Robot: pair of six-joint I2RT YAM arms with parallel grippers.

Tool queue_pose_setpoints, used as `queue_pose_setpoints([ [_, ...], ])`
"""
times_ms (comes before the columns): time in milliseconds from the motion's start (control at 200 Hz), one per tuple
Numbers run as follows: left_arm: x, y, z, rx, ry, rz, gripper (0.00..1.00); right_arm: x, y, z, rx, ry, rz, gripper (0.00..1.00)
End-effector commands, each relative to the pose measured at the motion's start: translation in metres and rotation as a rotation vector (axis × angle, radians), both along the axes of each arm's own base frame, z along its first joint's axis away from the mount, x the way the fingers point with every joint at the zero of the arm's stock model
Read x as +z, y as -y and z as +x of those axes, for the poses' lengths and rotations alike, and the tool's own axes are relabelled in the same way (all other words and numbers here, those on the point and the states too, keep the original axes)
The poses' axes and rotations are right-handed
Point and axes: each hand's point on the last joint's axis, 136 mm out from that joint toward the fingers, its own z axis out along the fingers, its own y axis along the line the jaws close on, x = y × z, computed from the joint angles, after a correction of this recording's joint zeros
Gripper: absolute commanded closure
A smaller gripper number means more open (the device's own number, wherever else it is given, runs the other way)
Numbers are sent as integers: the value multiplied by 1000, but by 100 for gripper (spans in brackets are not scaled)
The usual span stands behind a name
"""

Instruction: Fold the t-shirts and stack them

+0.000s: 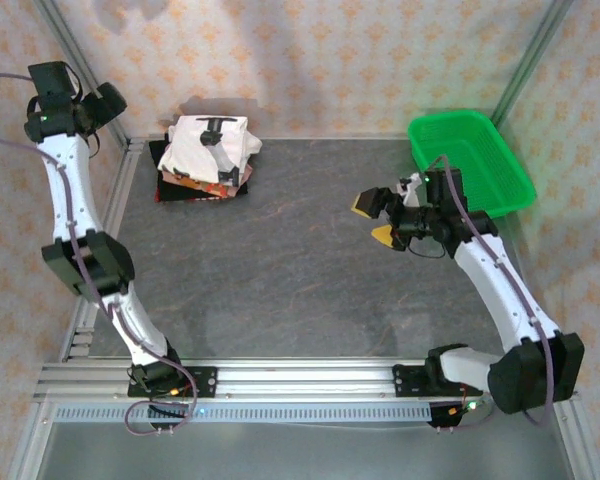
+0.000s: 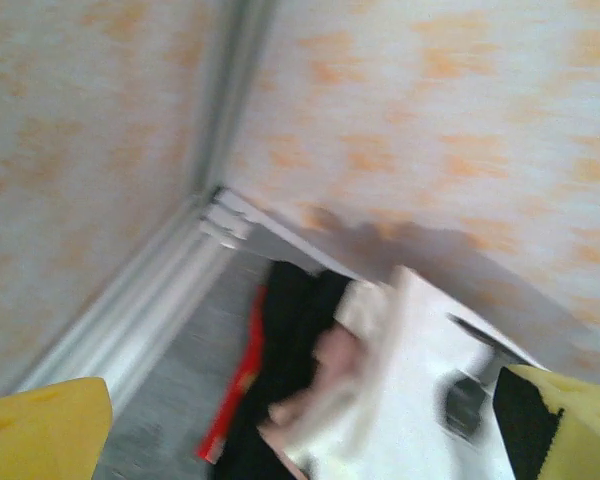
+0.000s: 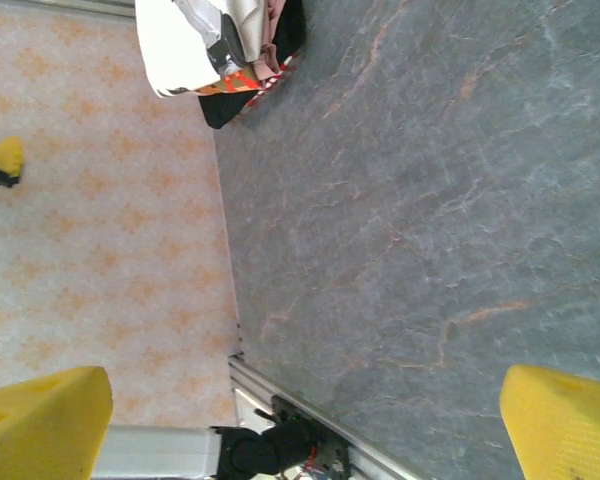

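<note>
Green basket [image 1: 450, 119] overhead, t-shirts [image 2: 410, 385] stack blurred in left wrist view

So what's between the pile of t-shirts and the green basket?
Just bare gray table. The top view shows nothing lying between the t-shirts and the basket.

ARMS: I see my left arm [image 1: 62, 185] and right arm [image 1: 500, 285] in white shells with black joint blocks | CABLES: a greyish-purple cable [image 1: 127, 420] runs along each | TOOLS: left tool [image 2: 305, 425] and right tool [image 1: 374, 220] carry yellow pads [image 3: 42, 420] | BASES: black, with small green lights [image 1: 472, 405]
</note>
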Motion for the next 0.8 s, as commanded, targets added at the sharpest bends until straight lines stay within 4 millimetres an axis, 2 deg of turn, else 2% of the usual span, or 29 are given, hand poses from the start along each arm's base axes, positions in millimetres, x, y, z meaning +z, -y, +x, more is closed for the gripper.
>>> queue_pose_setpoints([
  [0, 43, 47, -30, -120, 167, -46, 0, 2, 29, -19, -37, 73, -158, 1],
  [55, 47, 58, -54, -120, 198, -40, 0, 1, 45, -23, -62, 107, -233, 1],
  [120, 34, 71, -82, -128, 184, -47, 0, -6, 63, -25, -90, 131, -313, 1],
  [190, 11, 81, -114, -109, 134, -34, 0, -19, 83, -23, -125, 134, -406, 1],
  [220, -8, 83, -124, -97, 95, -35, 0, -24, 92, -21, -150, 132, -450, 1],
  [330, -60, 96, -166, -67, 24, -33, 0, -37, 126, -12, -279, 155, -558, 1],
  [445, -122, 101, -195, -20, -69, -40, 0, -51, 171, -8, -463, 180, -717, 0],
  [495, -143, 101, -204, 10, -79, -32, 0, -57, 189, -9, -534, 183, -788, 0],
  [525, -148, 101, -205, 24, -59, -20, 0, -60, 196, -11, -570, 185, -816, 0],
  [545, -158, 101, -207, 30, -60, -16, 0, -62, 200, -11, -594, 193, -824, 0],
  [550, -154, 101, -206, 33, -45, -7, 0, -63, 201, -11, -598, 192, -827, 0],
  [555, -161, 101, -207, 36, -57, -8, 0, -63, 202, -11, -605, 197, -827, 0],
  [560, -157, 100, -207, 39, -40, -3, 0, -63, 202, -11, -610, 201, -827, 0],
  [605, -166, 99, -208, 71, -11, 27, 0, -65, 205, -8, -651, 252, -820, 0],
  [686, -165, 94, -204, 113, 64, 89, 0, -73, 216, -8, -726, 330, -848, 0],
  [726, -165, 96, -199, 111, 106, 119, 0, -74, 226, -6, -777, 377, -887, 0],
  [796, -170, 104, -190, 86, 149, 238, 0, -80, 230, 0, -785, 474, -928, 0],
])
